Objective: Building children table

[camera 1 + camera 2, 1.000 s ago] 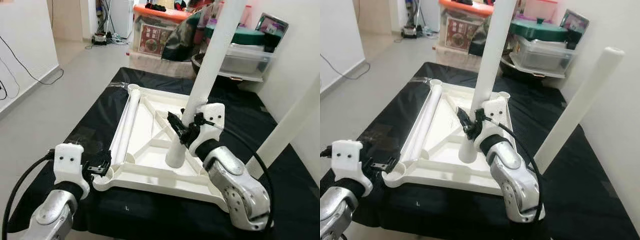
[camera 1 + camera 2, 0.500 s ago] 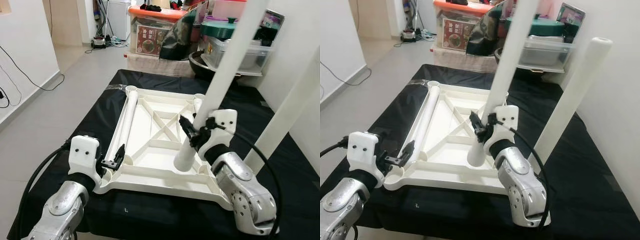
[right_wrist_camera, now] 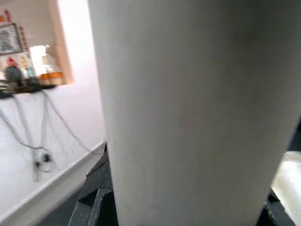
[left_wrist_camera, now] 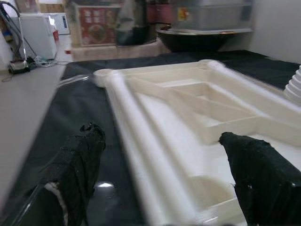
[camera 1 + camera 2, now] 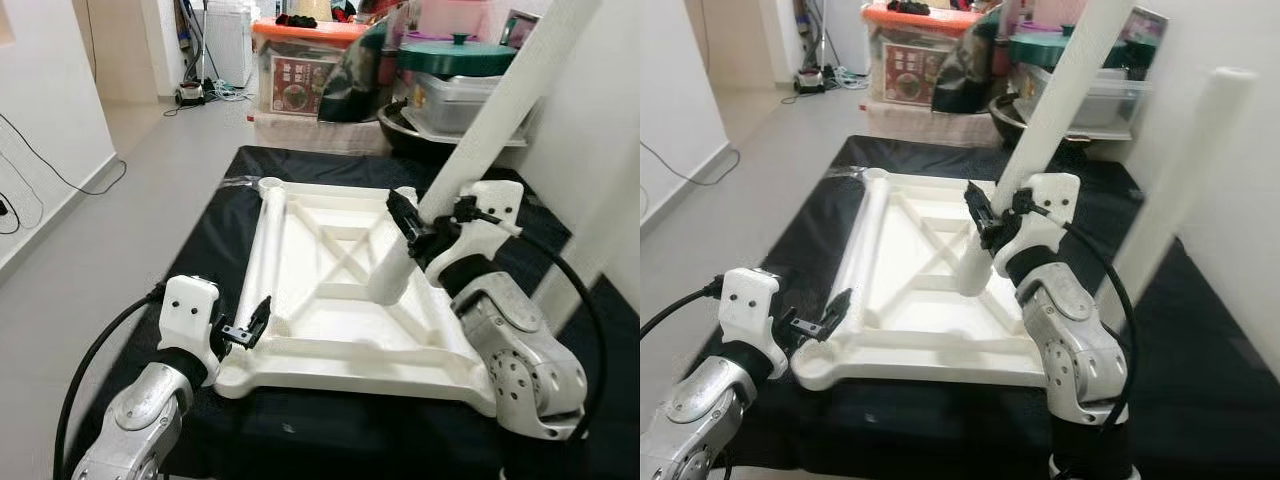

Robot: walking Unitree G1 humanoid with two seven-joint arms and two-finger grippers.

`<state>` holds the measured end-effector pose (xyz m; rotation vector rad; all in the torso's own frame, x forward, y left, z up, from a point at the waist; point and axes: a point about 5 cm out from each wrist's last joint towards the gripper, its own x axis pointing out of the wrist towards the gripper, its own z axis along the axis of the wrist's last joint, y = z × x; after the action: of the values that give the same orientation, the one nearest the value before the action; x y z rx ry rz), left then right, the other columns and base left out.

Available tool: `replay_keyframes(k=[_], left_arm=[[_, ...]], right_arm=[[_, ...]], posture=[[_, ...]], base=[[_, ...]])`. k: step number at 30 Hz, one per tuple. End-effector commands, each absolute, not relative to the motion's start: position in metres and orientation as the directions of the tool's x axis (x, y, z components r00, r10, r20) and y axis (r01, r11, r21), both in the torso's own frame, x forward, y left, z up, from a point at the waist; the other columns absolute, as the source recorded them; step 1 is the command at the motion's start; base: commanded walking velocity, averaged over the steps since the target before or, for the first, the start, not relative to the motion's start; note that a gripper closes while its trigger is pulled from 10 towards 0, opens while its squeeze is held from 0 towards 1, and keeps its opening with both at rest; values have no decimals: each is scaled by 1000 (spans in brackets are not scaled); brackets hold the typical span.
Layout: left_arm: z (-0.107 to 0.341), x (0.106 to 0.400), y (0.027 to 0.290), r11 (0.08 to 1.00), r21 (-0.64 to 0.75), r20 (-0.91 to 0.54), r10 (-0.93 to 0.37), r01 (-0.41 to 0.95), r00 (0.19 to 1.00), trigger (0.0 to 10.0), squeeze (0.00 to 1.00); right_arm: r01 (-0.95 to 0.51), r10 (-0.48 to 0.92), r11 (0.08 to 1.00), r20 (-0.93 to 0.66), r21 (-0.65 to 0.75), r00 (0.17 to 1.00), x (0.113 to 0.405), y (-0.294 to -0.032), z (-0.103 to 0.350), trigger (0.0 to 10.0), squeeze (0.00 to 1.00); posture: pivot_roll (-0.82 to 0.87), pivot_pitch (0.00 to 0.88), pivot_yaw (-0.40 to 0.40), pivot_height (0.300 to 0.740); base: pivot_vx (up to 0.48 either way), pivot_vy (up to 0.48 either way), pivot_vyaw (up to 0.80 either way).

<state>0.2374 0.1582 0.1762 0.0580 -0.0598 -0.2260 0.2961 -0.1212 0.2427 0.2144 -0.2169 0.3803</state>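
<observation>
Right claw (image 5: 420,232) grips the tilted white plastic table leg (image 5: 470,135), which I'd straighten over a corner socket of the upturned white ribbed plastic tabletop (image 5: 340,300) while the spread left claw (image 5: 248,322) hovers over its rim.

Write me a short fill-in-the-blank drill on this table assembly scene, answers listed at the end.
1. The right gripper is shut on a white table ____.
2. The upside-down tabletop lies on a ____ cloth.
3. The left gripper hovers open at the tabletop's near ____ corner.
4. A second loose leg lies ____ inside the tabletop's frame.

Answers: leg; black; left; flat
</observation>
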Motion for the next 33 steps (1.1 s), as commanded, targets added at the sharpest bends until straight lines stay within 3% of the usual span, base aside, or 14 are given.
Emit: replay_keyframes(k=[1, 20, 25, 33], left_arm=[[176, 237, 157, 970, 80, 51, -235, 230, 971, 10000, 0], [174, 238, 166, 980, 96, 60, -178, 172, 982, 10000, 0], [171, 242, 168, 982, 101, 58, -166, 159, 985, 10000, 0], [170, 245, 168, 978, 99, 56, -192, 186, 980, 10000, 0]], right_arm=[[-406, 359, 900, 258, 158, 897, 294, -120, 243, 10000, 0], [-549, 519, 829, 220, 103, 826, 291, -109, 237, 10000, 0], [-645, 626, 763, 189, 55, 756, 291, -108, 232, 10000, 0], [-701, 678, 703, 185, 117, 711, 298, -112, 233, 10000, 0]], posture=[[98, 0, -116, 740], [103, 0, -137, 740], [119, 0, -153, 740], [125, 0, -158, 740]], base=[[0, 480, 0], [0, 51, 0], [0, 0, 0], [0, 0, 0]])
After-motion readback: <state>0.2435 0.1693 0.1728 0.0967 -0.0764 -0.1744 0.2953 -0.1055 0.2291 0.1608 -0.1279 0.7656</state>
